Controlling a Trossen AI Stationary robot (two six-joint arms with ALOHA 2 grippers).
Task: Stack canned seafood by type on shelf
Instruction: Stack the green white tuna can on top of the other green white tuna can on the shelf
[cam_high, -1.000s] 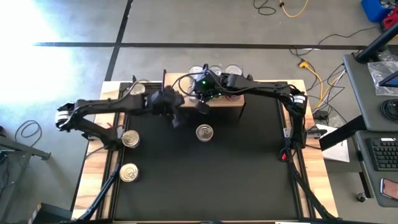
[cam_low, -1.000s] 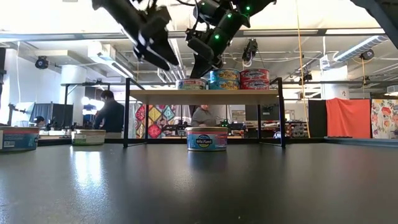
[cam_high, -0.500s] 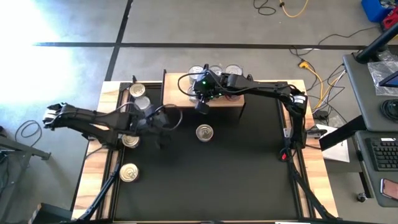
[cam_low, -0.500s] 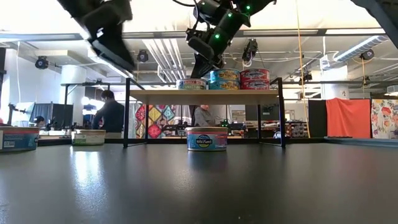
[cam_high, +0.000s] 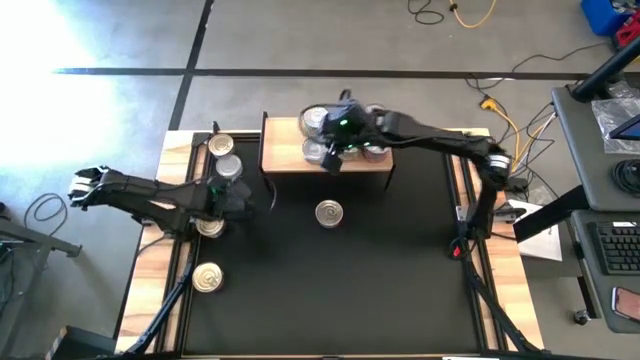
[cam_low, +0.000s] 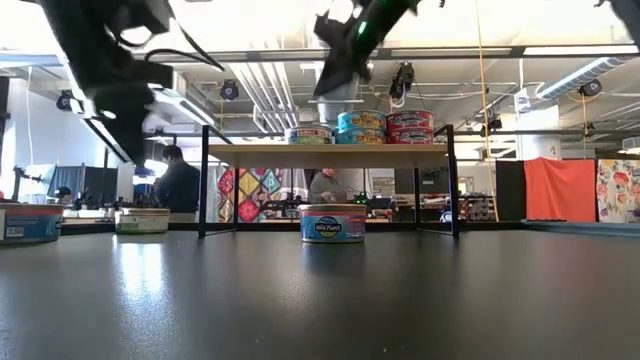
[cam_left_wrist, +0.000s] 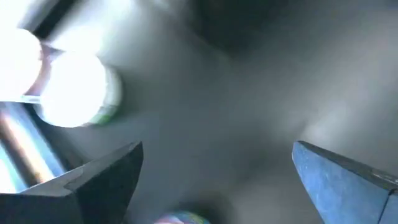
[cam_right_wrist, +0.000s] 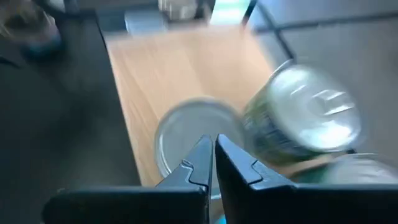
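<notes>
On the black surface (cam_high: 380, 270) we saw the low wooden shelf (cam_high: 285, 150) standing at the far edge, with several tins grouped on its right half. In the low view a single tin sat left of a two-high blue stack and a two-high red stack. The right arm reached over that group, its right gripper (cam_right_wrist: 213, 163) clenched with nothing between the jaws, hanging just above a silver-lidded tin (cam_right_wrist: 186, 134) on the shelf. The left gripper (cam_left_wrist: 217, 180) hovered low at the surface's left edge with its jaws spread wide and holding nothing, close to a loose tin (cam_high: 209, 226). Two more tins (cam_high: 222, 154) sat near the shelf's left end, one (cam_high: 207, 277) lay nearer the front, and a blue-labelled tin (cam_high: 328, 213) stood alone in the middle.

We judged the main risk to be the closed right jaws brushing the stacked tins and toppling one off the shelf. The left jaws could also nudge neighbouring tins while descending.
</notes>
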